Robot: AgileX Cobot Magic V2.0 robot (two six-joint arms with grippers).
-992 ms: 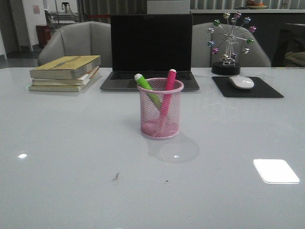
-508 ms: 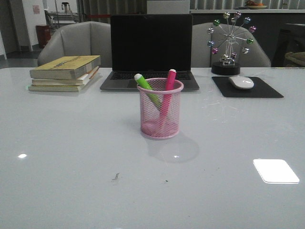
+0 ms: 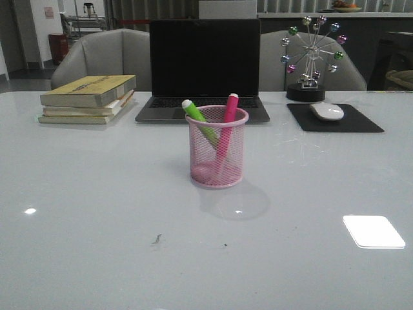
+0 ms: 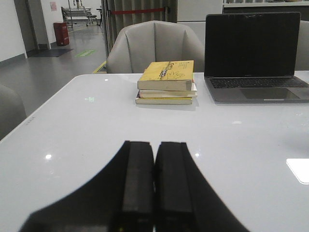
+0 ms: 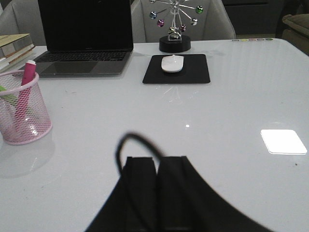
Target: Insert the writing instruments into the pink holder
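Note:
The pink holder (image 3: 217, 155) stands upright in the middle of the white table. Inside it lean the lime green marker (image 3: 197, 117) and the hot pink marker (image 3: 229, 111), their tops above the rim. The right wrist view shows the pink holder (image 5: 25, 116) with the pink marker (image 5: 26, 77) and a sliver of the green one (image 5: 4, 89). My left gripper (image 4: 154, 145) is shut and empty, well above bare table, far from the cup. My right gripper (image 5: 157, 158) is also shut and empty, with a thin black cable looped over it. Neither gripper shows in the front view.
A stack of books (image 3: 89, 98) lies at the back left. A dark laptop (image 3: 204, 71) stands behind the cup. A white mouse (image 3: 327, 111) rests on a black pad (image 3: 334, 118), with a ball ornament (image 3: 311, 58) behind it. Grey chairs stand beyond the table.

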